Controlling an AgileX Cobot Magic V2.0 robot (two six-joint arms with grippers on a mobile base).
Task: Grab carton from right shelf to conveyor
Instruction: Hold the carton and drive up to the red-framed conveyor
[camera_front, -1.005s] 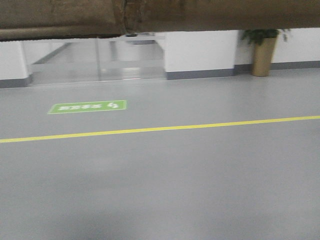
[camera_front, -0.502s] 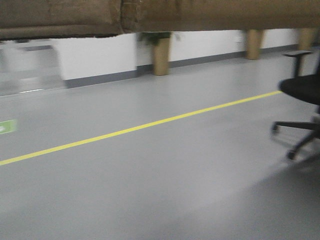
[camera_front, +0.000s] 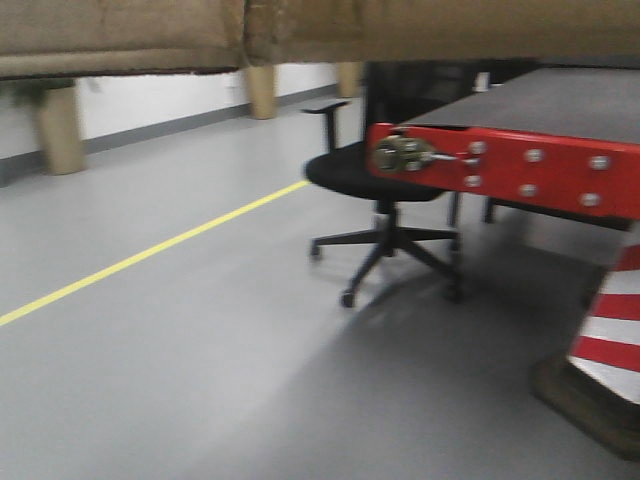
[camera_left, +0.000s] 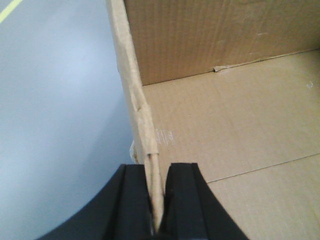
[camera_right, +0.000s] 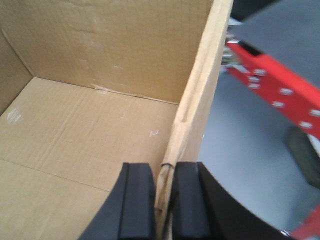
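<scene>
**Left gripper** (camera_left: 157, 200): clenched on the left wall of the carton (camera_left: 225, 125), one finger outside and one inside, with the board pinched between them.

**Carton:** open-topped and empty, carried off the floor (camera_front: 200, 380) between both arms. Its underside runs across the top of the front view, as it did a second ago.

**Planter** (camera_front: 55, 125): now far left by the wall. Half a second back it stood nearer the middle. The green floor sign seen before that is gone.

**Yellow line** (camera_front: 150, 255): runs from lower left up toward the chair.

**Office chair** (camera_front: 385, 190): black, mid-frame. Earlier it was only at the right margin.

**Conveyor** (camera_front: 520, 170): newly in view at right, with a red bolted front edge and a dark belt behind. A red-and-white striped post (camera_front: 610, 330) stands below it.

**Right gripper** (camera_right: 162, 200): clamped on the carton's right wall. The conveyor's red edge shows past that wall, apart from it.

**Reading:** the view has swung rightward with the load, so the pickup looks done. The right shelf is in no view. The carton is not yet over the belt, so closing in and lowering it remain.
</scene>
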